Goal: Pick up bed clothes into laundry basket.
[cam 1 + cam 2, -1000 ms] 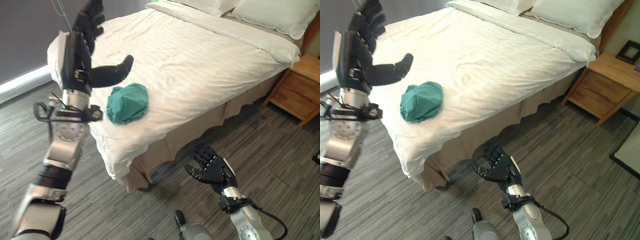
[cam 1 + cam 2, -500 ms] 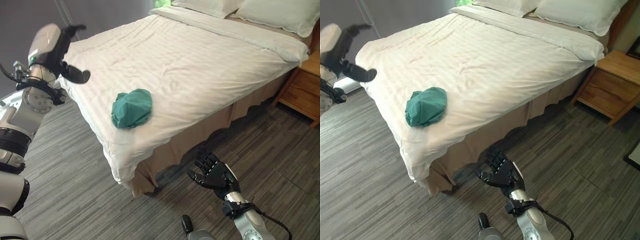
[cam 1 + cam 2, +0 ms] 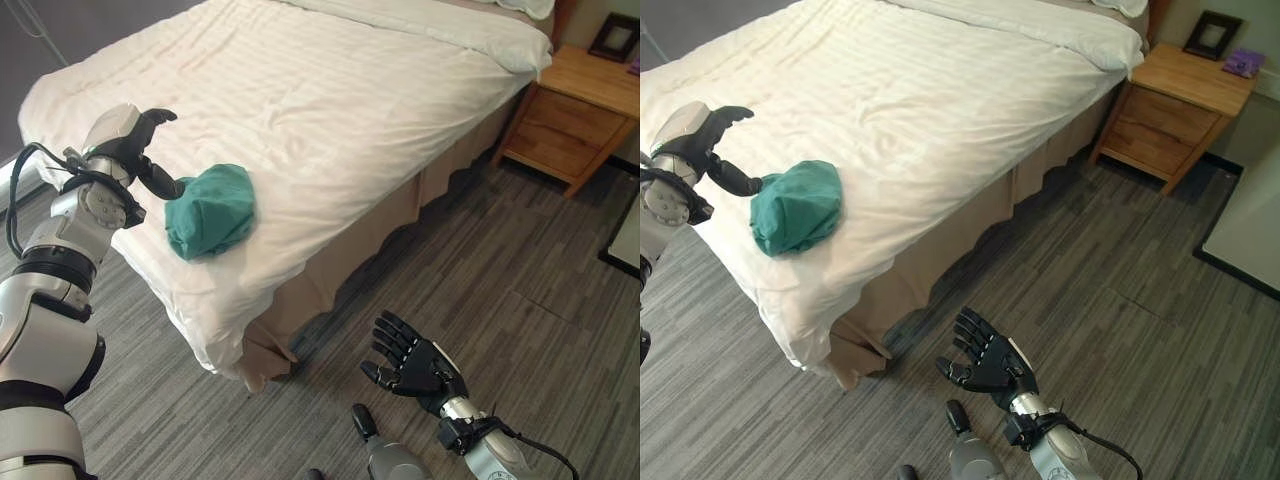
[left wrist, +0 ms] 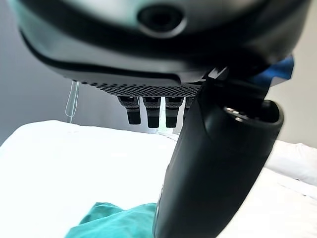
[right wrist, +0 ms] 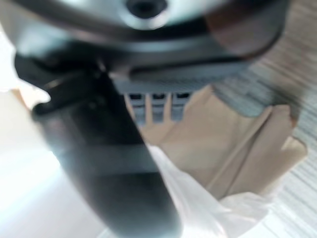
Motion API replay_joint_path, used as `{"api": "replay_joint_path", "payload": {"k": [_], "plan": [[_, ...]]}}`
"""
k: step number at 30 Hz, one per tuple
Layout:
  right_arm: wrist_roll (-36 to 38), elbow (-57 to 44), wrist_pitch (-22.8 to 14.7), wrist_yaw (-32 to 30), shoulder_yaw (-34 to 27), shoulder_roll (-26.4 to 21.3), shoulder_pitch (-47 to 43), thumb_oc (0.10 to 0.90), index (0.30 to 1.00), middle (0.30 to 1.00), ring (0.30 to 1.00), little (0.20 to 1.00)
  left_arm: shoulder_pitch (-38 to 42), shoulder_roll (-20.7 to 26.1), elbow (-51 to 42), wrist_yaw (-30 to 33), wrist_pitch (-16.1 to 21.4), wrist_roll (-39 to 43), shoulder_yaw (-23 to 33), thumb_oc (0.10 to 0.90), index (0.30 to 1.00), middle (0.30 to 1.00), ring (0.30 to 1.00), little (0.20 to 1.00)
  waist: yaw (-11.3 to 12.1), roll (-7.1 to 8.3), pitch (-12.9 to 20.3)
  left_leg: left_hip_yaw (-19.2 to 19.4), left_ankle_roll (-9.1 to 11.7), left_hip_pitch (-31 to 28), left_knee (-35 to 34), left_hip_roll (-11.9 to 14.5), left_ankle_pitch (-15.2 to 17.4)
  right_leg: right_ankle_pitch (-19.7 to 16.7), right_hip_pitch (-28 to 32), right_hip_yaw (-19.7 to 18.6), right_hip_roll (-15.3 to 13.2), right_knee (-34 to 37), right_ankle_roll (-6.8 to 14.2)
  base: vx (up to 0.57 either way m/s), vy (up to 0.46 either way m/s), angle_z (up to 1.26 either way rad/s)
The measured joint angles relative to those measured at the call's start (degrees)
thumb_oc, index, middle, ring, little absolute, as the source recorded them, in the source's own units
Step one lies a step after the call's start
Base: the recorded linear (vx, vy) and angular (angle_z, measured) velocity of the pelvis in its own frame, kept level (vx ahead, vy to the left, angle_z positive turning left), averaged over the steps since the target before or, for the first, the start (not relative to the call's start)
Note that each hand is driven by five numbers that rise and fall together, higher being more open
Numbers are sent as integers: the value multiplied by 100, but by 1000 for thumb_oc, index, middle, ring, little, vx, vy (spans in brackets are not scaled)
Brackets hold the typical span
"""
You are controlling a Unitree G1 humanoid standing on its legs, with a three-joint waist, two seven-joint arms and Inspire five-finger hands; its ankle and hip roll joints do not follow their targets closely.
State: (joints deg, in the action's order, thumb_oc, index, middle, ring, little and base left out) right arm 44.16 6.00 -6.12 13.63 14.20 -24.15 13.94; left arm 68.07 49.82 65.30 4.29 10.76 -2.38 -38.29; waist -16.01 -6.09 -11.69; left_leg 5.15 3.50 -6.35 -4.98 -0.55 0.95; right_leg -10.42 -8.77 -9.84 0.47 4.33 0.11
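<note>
A bunched teal-green cloth [image 3: 211, 208] lies on the white bed [image 3: 330, 90] near its foot corner. My left hand [image 3: 135, 145] hovers just left of the cloth, fingers pointing out over the bare sheet and thumb reaching down to the cloth's edge, holding nothing. In the left wrist view the cloth [image 4: 116, 222] sits past the thumb [image 4: 213, 163]. My right hand [image 3: 415, 365] hangs low over the floor beside the bed, palm up, fingers spread and empty.
A wooden nightstand [image 3: 565, 110] with a small picture frame [image 3: 1212, 34] stands right of the bed. A tan bed skirt [image 3: 350, 260] hangs down to grey striped carpet [image 3: 520, 300]. A white panel edge [image 3: 1250, 230] lies at far right.
The camera has swung right and down. My left hand dropped from beside the bed's far corner to the cloth's left edge. The right hand stayed low and open.
</note>
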Motion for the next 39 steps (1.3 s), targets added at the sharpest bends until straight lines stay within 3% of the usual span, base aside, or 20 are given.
{"api": "replay_joint_path", "payload": {"k": [7,12,23,31,39], "plan": [[132,26,97,-2,-7,2,-28,800,900,900,900,900,911,-7,230,77,-57,-1,-223,800,900,900,900,900,-92,-12,-460,176,-13,357,0,-66,-73,-160,-387,-202,-15,79,33,-7,-5,-13],[263,42,166,-2,-17,-3,-50,800,900,900,900,900,914,-8,259,196,-119,0,-211,800,900,900,900,900,-185,-8,-671,260,-13,410,-1,3,-72,-230,-465,-267,88,79,-64,21,-18,-10],[345,42,167,-1,14,-14,-299,800,900,900,900,900,913,51,638,326,-256,-5,-200,800,900,900,900,900,0,65,-727,327,32,527,-3,77,-100,-247,-604,-300,180,79,-91,4,-8,-2],[345,42,167,7,50,-27,-316,800,900,900,900,900,912,127,667,381,-363,-15,-199,800,900,900,900,900,10,105,-777,317,33,578,-3,59,-101,-272,-649,-292,158,79,-122,-4,0,0],[422,55,167,7,158,-34,-342,800,900,900,900,900,896,131,694,382,-371,-62,-157,800,900,900,900,900,-21,121,-1145,336,58,791,-2,52,-117,-327,-868,-309,159,77,-142,-7,-2,-1]]}}
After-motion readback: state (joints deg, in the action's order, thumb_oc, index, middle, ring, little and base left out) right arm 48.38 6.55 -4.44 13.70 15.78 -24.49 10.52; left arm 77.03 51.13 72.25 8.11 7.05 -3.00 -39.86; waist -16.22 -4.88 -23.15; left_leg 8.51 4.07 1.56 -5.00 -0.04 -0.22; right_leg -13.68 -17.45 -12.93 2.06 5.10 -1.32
